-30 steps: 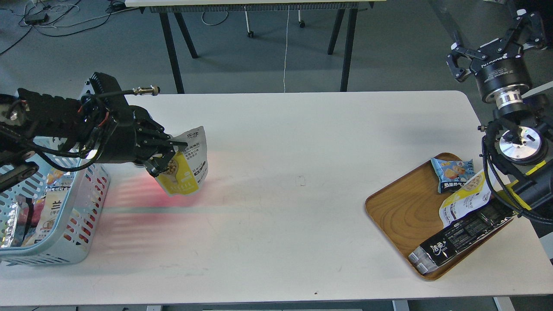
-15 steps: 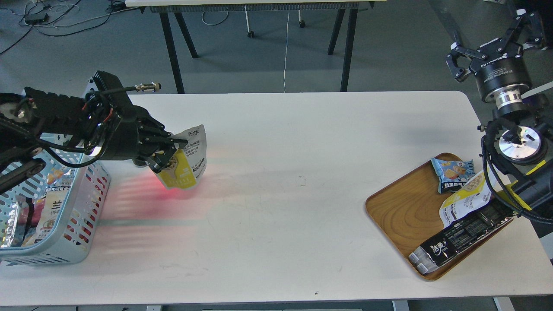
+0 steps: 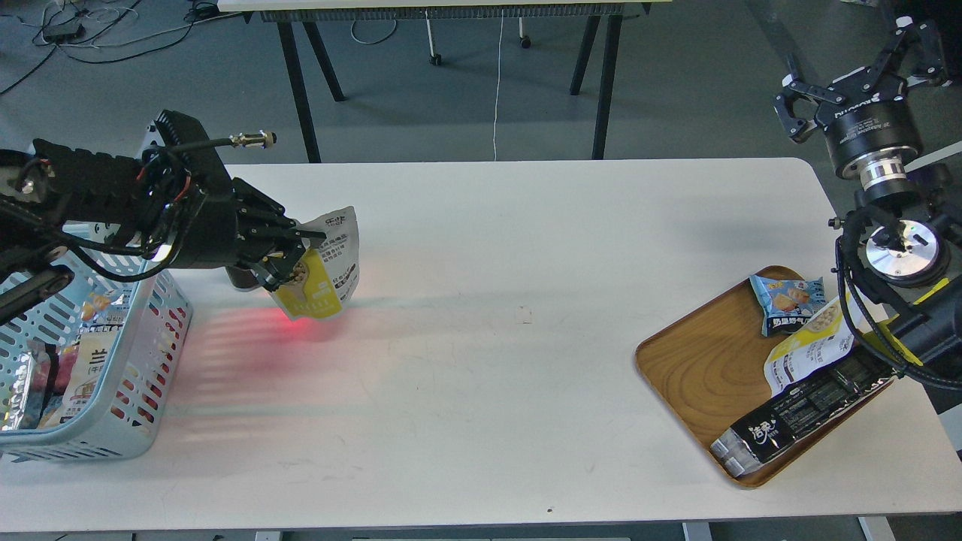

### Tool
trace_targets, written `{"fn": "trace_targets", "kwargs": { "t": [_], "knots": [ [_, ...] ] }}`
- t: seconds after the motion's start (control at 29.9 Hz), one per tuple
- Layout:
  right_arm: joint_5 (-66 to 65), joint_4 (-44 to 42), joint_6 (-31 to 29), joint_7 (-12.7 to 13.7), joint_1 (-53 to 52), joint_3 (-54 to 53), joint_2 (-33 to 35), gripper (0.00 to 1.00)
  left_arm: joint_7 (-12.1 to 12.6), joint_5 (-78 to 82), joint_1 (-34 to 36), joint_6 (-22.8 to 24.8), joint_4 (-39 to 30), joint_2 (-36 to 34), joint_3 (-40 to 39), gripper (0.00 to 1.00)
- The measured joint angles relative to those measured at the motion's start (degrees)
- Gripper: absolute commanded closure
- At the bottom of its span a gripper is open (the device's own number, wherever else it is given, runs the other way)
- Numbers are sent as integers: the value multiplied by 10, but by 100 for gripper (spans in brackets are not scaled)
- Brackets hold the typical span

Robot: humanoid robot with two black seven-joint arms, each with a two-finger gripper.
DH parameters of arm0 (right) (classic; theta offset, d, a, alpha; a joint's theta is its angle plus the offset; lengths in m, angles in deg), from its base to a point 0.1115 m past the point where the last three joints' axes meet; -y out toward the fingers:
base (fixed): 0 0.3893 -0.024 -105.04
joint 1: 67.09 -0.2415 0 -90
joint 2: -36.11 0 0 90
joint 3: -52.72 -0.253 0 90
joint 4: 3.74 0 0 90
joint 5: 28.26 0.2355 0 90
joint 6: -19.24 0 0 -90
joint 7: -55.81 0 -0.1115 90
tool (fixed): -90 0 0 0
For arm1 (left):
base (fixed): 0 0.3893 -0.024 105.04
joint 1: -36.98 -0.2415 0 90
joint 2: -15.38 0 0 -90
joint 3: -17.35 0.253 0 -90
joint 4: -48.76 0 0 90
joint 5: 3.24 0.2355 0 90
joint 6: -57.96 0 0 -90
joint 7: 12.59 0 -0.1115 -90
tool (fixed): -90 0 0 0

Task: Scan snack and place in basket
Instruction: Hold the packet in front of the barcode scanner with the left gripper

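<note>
Left gripper [image 3: 289, 255] is pinching the snack [image 3: 323, 270] — fingers closed on the pouch's left edge, upper part of the yellow front. The pouch hangs roughly upright above the white table [image 3: 496, 330], far-left area, white top and printed side facing right. A red glow with striped streaks falls on the tabletop right under and to the left of the pouch.

The basket [image 3: 113, 406] sits at the near-left corner of the table, just left of the held pouch; the left arm passes over its far end. It already holds some packets, details hard to read through the slots.

Right gripper [image 3: 857, 94] is at the far right, off the table edge, raised — jaws spread wide, nothing between them, touching nothing.

Wooden tray [image 3: 699, 361] on the right side of the table holds:
- small blue packet [image 3: 785, 300] at its far end
- second yellow-and-white pouch [image 3: 808, 346] just near of it, overlapping the blue packet's near edge
- long black packet [image 3: 804, 409] along the tray's near-right rim, partly under the yellow pouch.
</note>
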State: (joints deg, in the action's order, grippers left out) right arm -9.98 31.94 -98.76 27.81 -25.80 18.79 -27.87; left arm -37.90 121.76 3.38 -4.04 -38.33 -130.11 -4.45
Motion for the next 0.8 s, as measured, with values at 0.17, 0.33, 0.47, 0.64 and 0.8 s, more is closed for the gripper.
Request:
{"fn": "trace_targets", "kwargs": {
  "t": [0.17, 0.33, 0.47, 0.64, 0.8],
  "knots": [
    [0, 0, 0, 0, 0, 0, -1, 0, 0, 0, 18, 0, 0, -1, 3, 100],
    [0, 0, 0, 0, 0, 0, -2, 0, 1, 0, 27, 0, 0, -2, 6, 100],
    [0, 0, 0, 0, 0, 0, -4, 0, 1, 0, 27, 0, 0, -5, 7, 100],
    [0, 0, 0, 0, 0, 0, -8, 0, 1, 0, 24, 0, 0, -10, 8, 100],
    [0, 0, 0, 0, 0, 1, -9, 0, 4, 0, 14, 0, 0, -9, 17, 100]
  ]
}}
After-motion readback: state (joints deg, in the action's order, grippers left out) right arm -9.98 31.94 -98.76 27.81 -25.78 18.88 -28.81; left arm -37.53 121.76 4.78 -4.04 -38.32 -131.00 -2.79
